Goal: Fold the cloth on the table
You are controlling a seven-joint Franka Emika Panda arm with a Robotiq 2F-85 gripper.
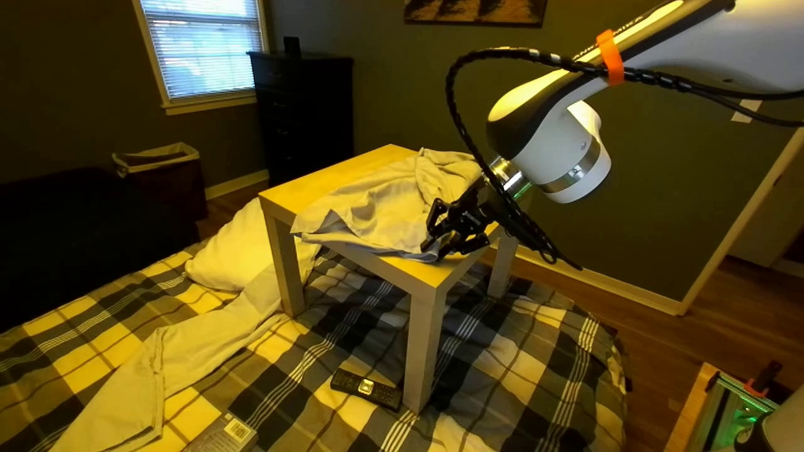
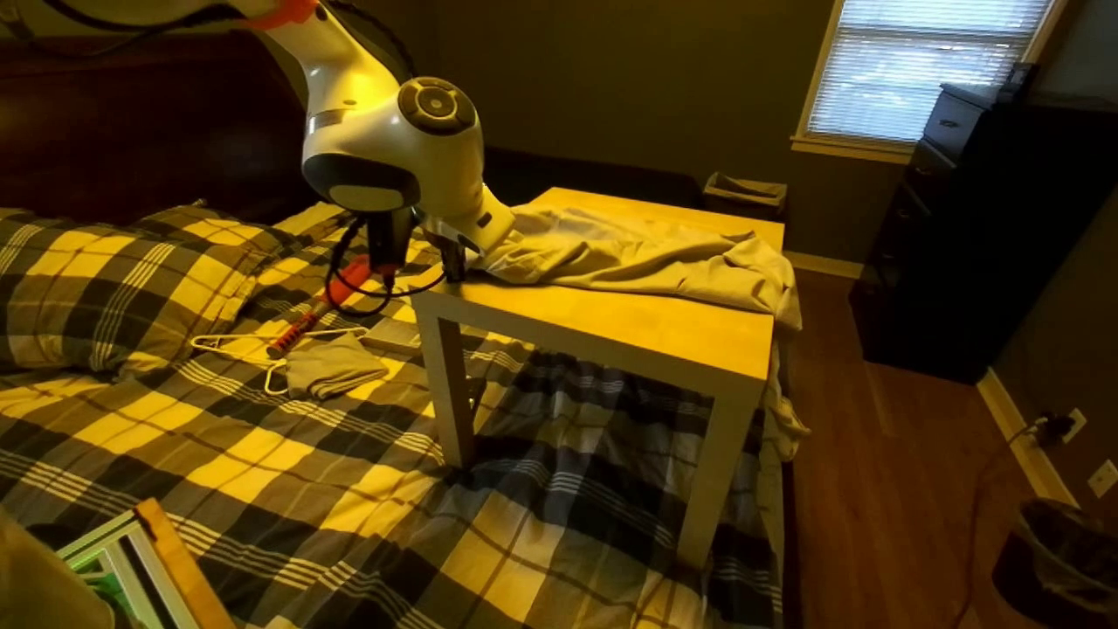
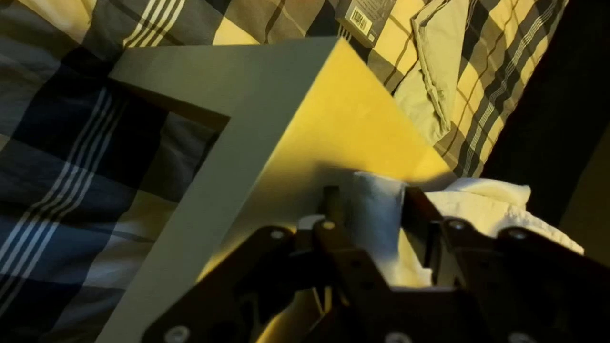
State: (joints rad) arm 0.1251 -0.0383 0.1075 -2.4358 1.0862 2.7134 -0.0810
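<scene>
Watch that edge — the cloth [image 1: 383, 207] lies rumpled across the table [image 1: 334, 175], so a shallow pinch could slip, and pushing lower might scrape the top. Your gripper [image 3: 371, 195] slants down near a corner, jaws apart around the cloth's edge — no hold, far as I can tell.

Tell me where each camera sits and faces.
An exterior view: raised, facing the side table; window upper left, Panda arm upper right.
An exterior view: raised, facing the table; window upper right, arm upper left.
Wrist view: on the wrist, looking down past the gripper at table corner and cloth.
Both exterior views share table, cloth, arm, window.
</scene>
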